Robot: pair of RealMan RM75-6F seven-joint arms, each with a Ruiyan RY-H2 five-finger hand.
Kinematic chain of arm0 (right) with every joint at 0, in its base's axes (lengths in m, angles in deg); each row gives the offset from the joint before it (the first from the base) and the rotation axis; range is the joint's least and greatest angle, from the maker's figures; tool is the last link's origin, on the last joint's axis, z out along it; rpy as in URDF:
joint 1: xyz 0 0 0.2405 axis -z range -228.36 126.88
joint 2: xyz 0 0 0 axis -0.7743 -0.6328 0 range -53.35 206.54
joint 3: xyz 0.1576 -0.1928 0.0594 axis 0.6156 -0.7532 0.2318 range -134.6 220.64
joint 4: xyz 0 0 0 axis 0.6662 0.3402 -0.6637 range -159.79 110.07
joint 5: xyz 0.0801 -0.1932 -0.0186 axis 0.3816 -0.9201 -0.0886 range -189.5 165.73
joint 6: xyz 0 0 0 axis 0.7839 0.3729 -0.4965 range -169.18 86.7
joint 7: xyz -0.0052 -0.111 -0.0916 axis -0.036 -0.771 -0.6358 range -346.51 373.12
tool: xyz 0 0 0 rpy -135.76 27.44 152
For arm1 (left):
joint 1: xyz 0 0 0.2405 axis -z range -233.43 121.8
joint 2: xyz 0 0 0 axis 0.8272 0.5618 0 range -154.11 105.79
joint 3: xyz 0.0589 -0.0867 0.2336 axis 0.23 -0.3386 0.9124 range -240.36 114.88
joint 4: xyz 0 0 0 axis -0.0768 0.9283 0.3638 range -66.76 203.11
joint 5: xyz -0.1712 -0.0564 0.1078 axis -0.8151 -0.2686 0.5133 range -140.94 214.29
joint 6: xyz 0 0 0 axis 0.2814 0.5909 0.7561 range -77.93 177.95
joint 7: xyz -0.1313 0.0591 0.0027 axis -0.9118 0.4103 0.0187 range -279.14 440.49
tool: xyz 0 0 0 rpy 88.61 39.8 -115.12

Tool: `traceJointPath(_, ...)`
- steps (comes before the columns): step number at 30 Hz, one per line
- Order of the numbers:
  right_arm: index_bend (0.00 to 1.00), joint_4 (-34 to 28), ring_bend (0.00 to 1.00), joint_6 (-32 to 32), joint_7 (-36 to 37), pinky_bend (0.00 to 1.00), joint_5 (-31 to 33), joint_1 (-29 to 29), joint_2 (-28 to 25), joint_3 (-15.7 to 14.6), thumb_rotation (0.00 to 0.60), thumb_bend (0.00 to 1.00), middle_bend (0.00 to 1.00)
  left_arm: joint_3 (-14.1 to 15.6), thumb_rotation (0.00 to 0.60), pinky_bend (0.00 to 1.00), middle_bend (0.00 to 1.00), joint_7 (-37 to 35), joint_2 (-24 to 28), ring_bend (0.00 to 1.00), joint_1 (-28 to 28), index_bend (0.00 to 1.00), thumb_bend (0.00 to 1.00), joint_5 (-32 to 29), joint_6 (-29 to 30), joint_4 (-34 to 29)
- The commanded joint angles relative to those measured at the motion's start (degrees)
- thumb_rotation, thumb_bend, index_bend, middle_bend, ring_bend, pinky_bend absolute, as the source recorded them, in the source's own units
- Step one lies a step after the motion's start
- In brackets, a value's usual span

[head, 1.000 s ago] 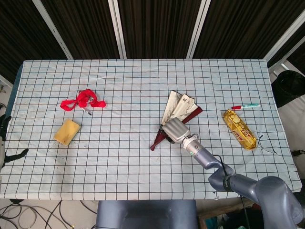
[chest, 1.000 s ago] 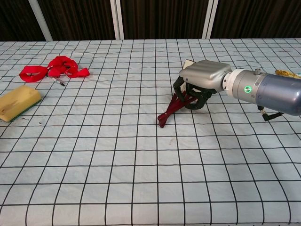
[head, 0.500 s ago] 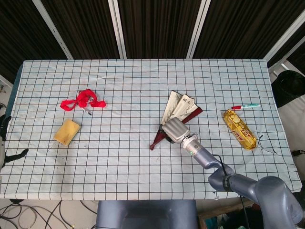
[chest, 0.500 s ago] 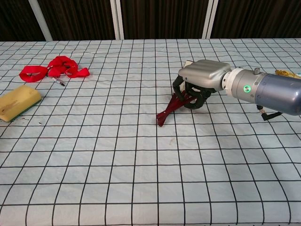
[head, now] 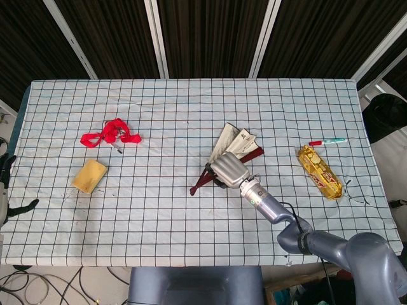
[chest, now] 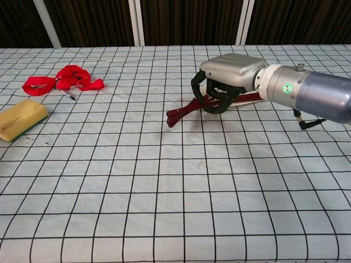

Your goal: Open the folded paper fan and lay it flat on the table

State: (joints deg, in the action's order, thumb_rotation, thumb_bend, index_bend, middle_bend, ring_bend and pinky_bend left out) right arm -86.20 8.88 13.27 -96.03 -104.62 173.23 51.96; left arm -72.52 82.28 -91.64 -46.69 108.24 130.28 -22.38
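Your right hand [head: 227, 170] [chest: 226, 82] sits palm down near the middle of the checked tablecloth [head: 178, 216] [chest: 164, 208], its dark fingers [chest: 213, 103] curled down around the dark red ribs of the partly opened paper fan with cream leaves [head: 236, 145] [chest: 186, 109], so it is grasping the fan just above the pivot end. The silver back of the hand covers the spot where the ribs meet the paper. The fan's red handle end pokes out from under the fingers toward your left side and is lifted off the cloth. In the head view the cream paper spreads out beyond the hand toward the far edge of the table, only part of the way open, with one red outer rib along its right edge.

Your left hand [head: 6, 190] shows only at the left edge of the head view, off the table, with dark fingers apart and nothing in them.

On your left side of the table lie a red ribbon lanyard [head: 109, 133] [chest: 60, 78] and, nearer you, a yellow sponge block [head: 89, 175] [chest: 21, 118]. On your right side lie a gold foil snack packet [head: 320, 171] and, just beyond it, a pen with a red and green barrel [head: 327, 142]
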Motion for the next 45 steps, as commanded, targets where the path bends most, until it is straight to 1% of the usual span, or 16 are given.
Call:
traceJointPath(1, 0.72, -2.2, 0.94, 0.1, 0.1, 0.73, 0.7, -1.1, -1.5, 1.8, 0.6, 0.45, 0.88, 0.0, 0.6, 0.0, 0.0, 0.0, 0.0, 0.0, 0.0, 0.0, 0.0, 0.1, 0.1, -0.2)
traceJointPath(5, 0.73, -4.2, 0.94, -0.5, -0.9, 0.73, 2.0, -2.3, -2.9, 3.9, 0.6, 0.45, 0.88, 0.0, 0.6, 0.0, 0.0, 0.0, 0.1, 0.0, 0.0, 0.0, 0.0, 0.4, 0.3, -0.4)
traceJointPath(14, 0.75, -8.5, 0.94, -1.5, -3.2, 0.73, 6.5, -5.6, -6.3, 9.9, 0.6, 0.46, 0.89, -0.5, 0.6, 0.0, 0.0, 0.4, 0.7, 0.0, 0.5, 0.0, 0.0, 1.5, 1.0, -1.5)
traceJointPath(16, 0.75, -9.8, 0.94, -1.7, -4.0, 0.73, 7.2, -6.3, -7.4, 10.8, 0.6, 0.46, 0.89, -0.8, 0.6, 0.0, 0.0, 0.6, 1.1, 0.0, 1.0, 0.0, 0.0, 1.8, 0.6, -2.1)
traceJointPath(21, 0.77, -11.9, 0.96, -1.7, -5.6, 0.73, 8.5, -7.1, -9.2, 11.9, 0.6, 0.47, 0.9, -2.7, 0.6, 0.0, 0.0, 1.5, 2.0, 0.0, 3.8, 0.01, 0.0, 2.1, -1.1, -4.4)
traceJointPath(24, 0.78, -13.2, 0.96, -1.6, -6.3, 0.73, 9.3, -7.2, -10.2, 12.2, 0.6, 0.47, 0.9, -4.3, 0.6, 0.0, 0.0, 2.6, 2.2, 0.0, 6.2, 0.03, 0.0, 2.4, -2.4, -5.5)
traceJointPath(28, 0.79, -15.1, 0.96, -1.1, -6.8, 0.73, 10.1, -7.2, -11.4, 12.6, 0.6, 0.47, 0.9, -7.4, 0.6, 0.0, 0.01, 4.2, 2.0, 0.0, 10.6, 0.11, 0.02, 1.4, -5.2, -6.6)
traceJointPath(30, 0.79, -15.9, 0.96, -0.9, -7.0, 0.73, 10.5, -7.3, -11.9, 12.7, 0.6, 0.47, 0.9, -8.4, 0.6, 0.0, 0.03, 5.1, 1.6, 0.0, 12.3, 0.17, 0.04, 0.8, -6.3, -6.6)
traceJointPath(33, 0.79, -17.3, 0.96, -0.6, -7.7, 0.73, 11.0, -7.4, -12.6, 12.9, 0.6, 0.47, 0.9, -10.1, 0.6, 0.0, 0.05, 7.1, 0.2, 0.0, 15.5, 0.24, 0.07, -0.4, -8.1, -5.6)
traceJointPath(35, 0.79, -18.2, 0.96, -0.5, -8.4, 0.73, 11.6, -7.7, -13.2, 13.2, 0.6, 0.47, 0.91, -11.0, 0.6, 0.0, 0.07, 8.4, -1.4, 0.0, 18.1, 0.26, 0.07, -2.2, -10.3, -4.8)
traceJointPath(39, 0.8, -19.2, 0.96, -0.6, -9.9, 0.73, 13.2, -8.3, -13.9, 13.8, 0.6, 0.47, 0.91, -11.1, 0.6, 0.0, 0.07, 11.2, -4.1, 0.0, 21.2, 0.28, 0.08, -5.9, -13.1, -4.7)
traceJointPath(45, 0.8, -20.8, 0.96, -0.9, -12.5, 0.73, 18.4, -9.4, -14.4, 15.5, 0.6, 0.47, 0.91, -10.2, 0.6, 0.0, 0.07, 13.7, -8.5, 0.0, 23.6, 0.3, 0.08, -6.6, -12.8, -3.4)
